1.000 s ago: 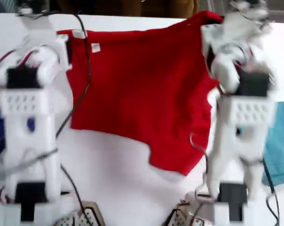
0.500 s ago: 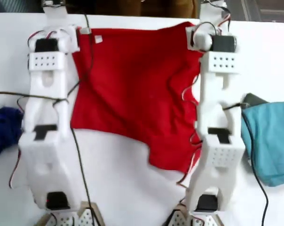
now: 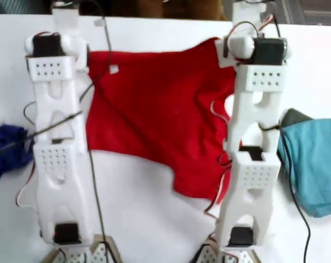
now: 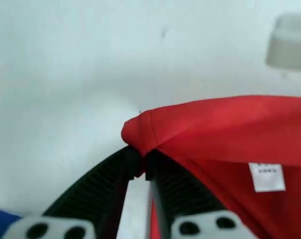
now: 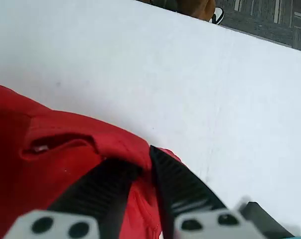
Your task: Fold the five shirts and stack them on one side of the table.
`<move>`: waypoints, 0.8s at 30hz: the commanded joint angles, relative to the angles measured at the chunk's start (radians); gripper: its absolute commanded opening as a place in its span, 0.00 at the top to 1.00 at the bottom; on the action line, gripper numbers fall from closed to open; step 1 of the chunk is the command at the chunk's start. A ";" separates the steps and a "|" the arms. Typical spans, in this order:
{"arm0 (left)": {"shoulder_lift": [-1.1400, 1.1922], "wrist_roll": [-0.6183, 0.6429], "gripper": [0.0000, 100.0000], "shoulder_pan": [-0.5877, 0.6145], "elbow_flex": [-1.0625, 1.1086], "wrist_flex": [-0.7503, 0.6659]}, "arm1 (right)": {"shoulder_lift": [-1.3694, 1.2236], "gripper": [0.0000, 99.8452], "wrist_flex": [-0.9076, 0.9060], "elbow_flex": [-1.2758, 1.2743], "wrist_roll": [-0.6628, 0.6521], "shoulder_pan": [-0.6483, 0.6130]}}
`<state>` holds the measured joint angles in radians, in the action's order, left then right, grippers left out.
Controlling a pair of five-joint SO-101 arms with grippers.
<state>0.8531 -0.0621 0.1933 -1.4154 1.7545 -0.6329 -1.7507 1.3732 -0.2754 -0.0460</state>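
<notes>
Left gripper and right gripper each clamp a corner of the red shirt. Little cloth sits between the jaws; uneven pulling could slip one corner free.

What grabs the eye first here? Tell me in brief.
A big red shirt lies spread across the table. The left hand and the right hand each pinch a far corner of it. A folded teal shirt sits to the right, a bunched blue shirt to the left.
</notes>
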 commanded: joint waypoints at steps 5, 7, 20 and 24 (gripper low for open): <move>-0.186 -0.061 0.97 -0.002 0.191 0.038 | 0.263 0.98 -0.022 -0.354 0.032 0.018; -0.288 -0.078 0.97 -0.008 0.387 0.038 | 0.354 0.98 -0.022 -0.519 0.037 0.018; -0.707 -0.210 0.97 -0.005 1.267 0.003 | 0.819 0.98 0.099 -1.468 -0.014 0.022; -0.713 -0.230 0.97 -0.005 1.343 0.003 | 0.934 0.98 0.189 -1.674 -0.075 0.065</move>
<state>0.1964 -0.2800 0.1949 -0.1020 1.7591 0.1956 -1.6141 -0.1918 -0.3138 -0.0215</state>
